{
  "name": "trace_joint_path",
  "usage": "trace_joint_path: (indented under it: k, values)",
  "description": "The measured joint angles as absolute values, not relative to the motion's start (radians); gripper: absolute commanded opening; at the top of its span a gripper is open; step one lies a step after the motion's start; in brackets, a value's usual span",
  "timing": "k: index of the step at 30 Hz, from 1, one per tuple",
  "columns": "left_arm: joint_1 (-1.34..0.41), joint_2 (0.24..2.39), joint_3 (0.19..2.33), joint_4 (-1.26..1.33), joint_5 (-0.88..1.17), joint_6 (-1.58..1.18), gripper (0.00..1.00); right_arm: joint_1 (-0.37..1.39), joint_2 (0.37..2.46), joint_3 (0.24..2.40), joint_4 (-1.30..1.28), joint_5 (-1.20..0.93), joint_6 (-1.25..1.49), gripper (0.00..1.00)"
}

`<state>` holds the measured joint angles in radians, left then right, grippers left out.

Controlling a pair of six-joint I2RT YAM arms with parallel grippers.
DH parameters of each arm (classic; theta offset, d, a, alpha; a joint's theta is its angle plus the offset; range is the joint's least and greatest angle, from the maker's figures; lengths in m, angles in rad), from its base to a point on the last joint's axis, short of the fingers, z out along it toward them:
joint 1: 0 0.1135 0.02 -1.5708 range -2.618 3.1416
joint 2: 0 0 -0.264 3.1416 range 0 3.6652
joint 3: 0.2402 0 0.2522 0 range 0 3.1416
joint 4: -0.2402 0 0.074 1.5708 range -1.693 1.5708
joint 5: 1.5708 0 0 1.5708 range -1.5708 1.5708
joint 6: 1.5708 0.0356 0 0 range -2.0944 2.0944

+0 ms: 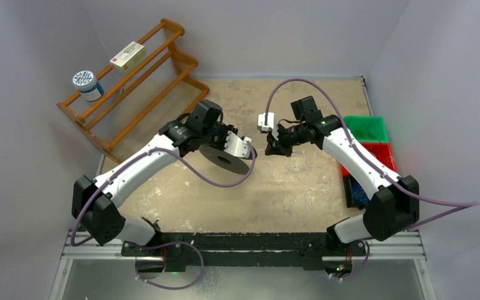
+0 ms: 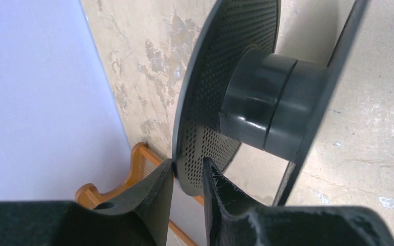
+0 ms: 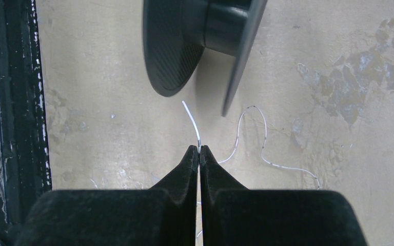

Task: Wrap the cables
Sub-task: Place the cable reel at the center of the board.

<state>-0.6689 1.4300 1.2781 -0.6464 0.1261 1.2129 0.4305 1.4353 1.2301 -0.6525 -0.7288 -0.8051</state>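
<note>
A black spool [image 1: 225, 160] with two perforated discs and a round hub [image 2: 272, 105] hangs above the table. My left gripper [image 2: 188, 174] has the rim of one disc between its parted fingers and holds the spool tilted. My right gripper [image 3: 199, 150] is shut on the thin whitish cable [image 3: 191, 118]. The cable's short free end sticks out past the tips toward the spool [image 3: 200, 41]. The rest of the cable [image 3: 267, 148] loops loosely over the table to the right. In the top view the right gripper [image 1: 274, 142] is just right of the spool, apart from it.
A wooden rack [image 1: 131, 87] stands at the back left with a white box [image 1: 128, 55] and a round tub [image 1: 87, 84] on it. Green [image 1: 365, 128] and red [image 1: 378, 156] bins sit at the right edge.
</note>
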Motion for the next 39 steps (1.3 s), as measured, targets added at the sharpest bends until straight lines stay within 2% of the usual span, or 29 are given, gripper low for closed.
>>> trace_joint_path:
  k: [5,8,20,32,39]
  values:
    - [-0.669,1.420,1.278,-0.628,0.132,1.185,0.31,0.428,1.435,1.230,-0.647,-0.729,-0.804,0.00]
    - [-0.669,1.414,1.278,-0.607,0.136,1.159,0.39,0.424,1.435,1.230,-0.644,-0.730,-0.804,0.00]
    - [-0.667,1.378,1.290,-0.473,0.160,0.975,0.41,0.418,1.435,1.230,-0.636,-0.757,-0.802,0.00]
    - [-0.655,1.404,1.332,-0.434,0.611,0.649,0.41,0.392,1.412,1.220,-0.606,-0.857,-0.807,0.00]
    - [-0.655,1.509,1.345,-0.411,0.754,0.530,0.37,0.390,1.411,1.219,-0.593,-0.893,-0.813,0.00]
